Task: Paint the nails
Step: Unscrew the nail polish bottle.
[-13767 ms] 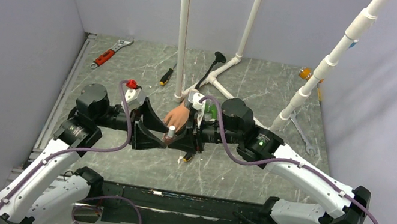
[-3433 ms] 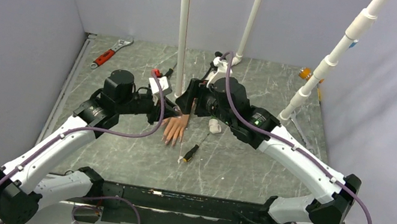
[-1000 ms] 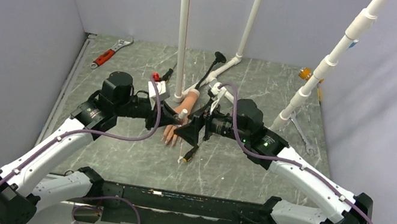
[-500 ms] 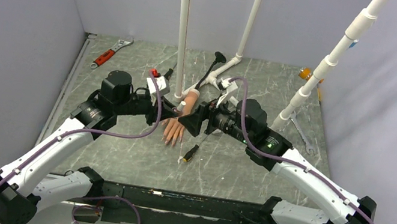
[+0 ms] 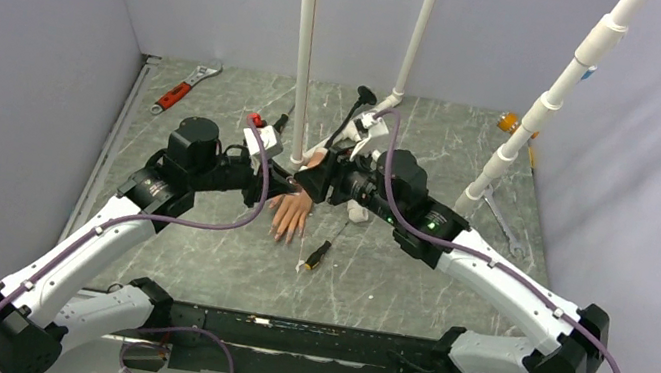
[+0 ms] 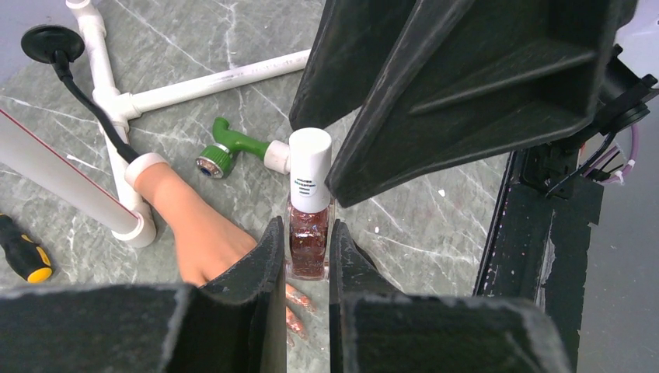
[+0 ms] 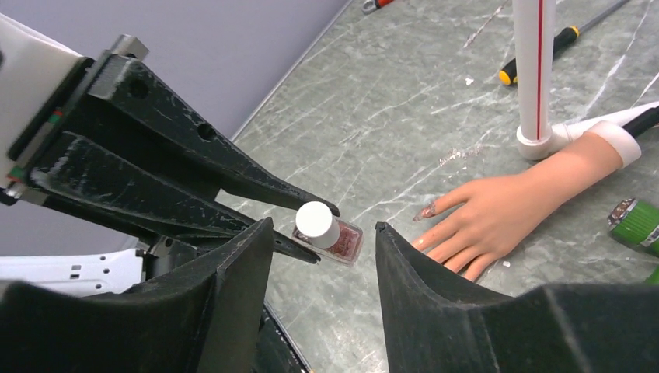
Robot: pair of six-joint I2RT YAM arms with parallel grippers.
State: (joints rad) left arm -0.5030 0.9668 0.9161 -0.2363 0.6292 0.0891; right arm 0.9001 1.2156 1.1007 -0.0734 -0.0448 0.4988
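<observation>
Glittery red polish fills the bottle (image 6: 309, 233) that the left gripper (image 6: 305, 241) clamps by its glass body, with the white cap (image 6: 310, 155) on. The right gripper (image 7: 324, 225) hangs spread wide, one finger on each side of that cap, gripping nothing. The mannequin hand (image 7: 505, 206) lies flat at the right of the right wrist view. The nails (image 7: 426, 210) show glitter on at least one fingertip, so painting looks partly done; the others are unclear.
</observation>
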